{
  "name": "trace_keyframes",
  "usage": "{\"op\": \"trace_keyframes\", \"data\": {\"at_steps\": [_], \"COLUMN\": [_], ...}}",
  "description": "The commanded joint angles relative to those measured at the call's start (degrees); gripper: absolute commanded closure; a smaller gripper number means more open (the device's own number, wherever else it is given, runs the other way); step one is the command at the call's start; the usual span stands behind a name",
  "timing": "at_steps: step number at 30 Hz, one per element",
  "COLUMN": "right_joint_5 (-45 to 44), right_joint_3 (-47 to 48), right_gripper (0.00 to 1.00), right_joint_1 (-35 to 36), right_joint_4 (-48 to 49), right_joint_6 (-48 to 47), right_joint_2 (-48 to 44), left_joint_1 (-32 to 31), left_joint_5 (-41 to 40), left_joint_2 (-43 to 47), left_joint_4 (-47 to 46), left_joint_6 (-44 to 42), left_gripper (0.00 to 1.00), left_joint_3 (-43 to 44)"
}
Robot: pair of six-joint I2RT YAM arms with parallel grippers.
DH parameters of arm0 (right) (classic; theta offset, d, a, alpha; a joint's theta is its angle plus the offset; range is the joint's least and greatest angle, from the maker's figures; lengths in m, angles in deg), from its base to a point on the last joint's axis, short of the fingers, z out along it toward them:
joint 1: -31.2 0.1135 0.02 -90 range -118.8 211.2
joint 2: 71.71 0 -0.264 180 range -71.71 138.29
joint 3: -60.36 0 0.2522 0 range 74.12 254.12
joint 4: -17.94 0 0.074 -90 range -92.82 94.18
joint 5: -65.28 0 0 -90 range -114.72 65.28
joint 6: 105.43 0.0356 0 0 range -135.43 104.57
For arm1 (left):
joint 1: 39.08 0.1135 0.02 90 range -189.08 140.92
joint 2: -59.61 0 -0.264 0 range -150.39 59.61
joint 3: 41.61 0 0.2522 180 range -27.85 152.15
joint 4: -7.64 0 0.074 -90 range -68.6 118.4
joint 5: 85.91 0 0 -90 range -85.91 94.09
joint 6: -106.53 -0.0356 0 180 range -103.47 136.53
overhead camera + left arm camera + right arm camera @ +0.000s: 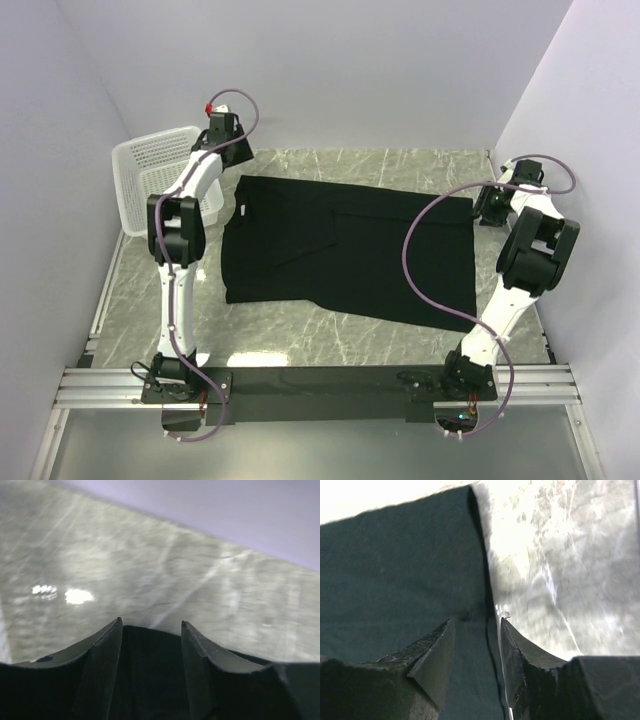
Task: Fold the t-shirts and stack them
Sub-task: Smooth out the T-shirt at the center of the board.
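The left claw (151,624) stands open, with the edge of the black t-shirt (350,255) just under its tips. The right claw (477,621) is open also, above the opposite edge of the shirt, which lies flat on the bench (300,335).

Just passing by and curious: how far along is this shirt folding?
Done: one black t-shirt lies on the table with its far side folded over. In hand: the left end effector and right end effector sit open at its far corners. To do: the rest of the folding; no stack is visible.
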Motion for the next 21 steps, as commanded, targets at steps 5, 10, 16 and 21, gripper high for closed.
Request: {"op": "trace_keyframes", "data": {"at_steps": [5, 10, 16, 21], "right_joint_5": [0.1, 6.2, 17.2, 20.2], "right_joint_3": [-5.4, -9.6, -17.0, -28.8], "right_gripper": [0.51, 0.5, 0.45, 0.39], "right_joint_1": [-0.3, -0.1, -0.1, -0.4], "right_joint_4": [1.2, -3.7, -17.2, -22.1], "right_joint_6": [-7.2, -19.6, -46.3, -72.2], "right_joint_2": [-10.6, -15.9, -25.6, -42.5], "left_joint_1": [-1.0, -1.2, 0.4, 4.1], "left_joint_5": [10.8, 9.0, 4.6, 11.8], "left_joint_2": [18.1, 30.4, 54.7, 71.9], "left_joint_4": [-13.2, -15.2, -18.7, -9.7], "left_joint_6": [-4.0, -7.6, -5.6, 0.3], "left_gripper": [0.41, 0.35, 0.01, 0.01], "left_joint_3": [-7.7, -20.1, -47.6, -64.7]}}
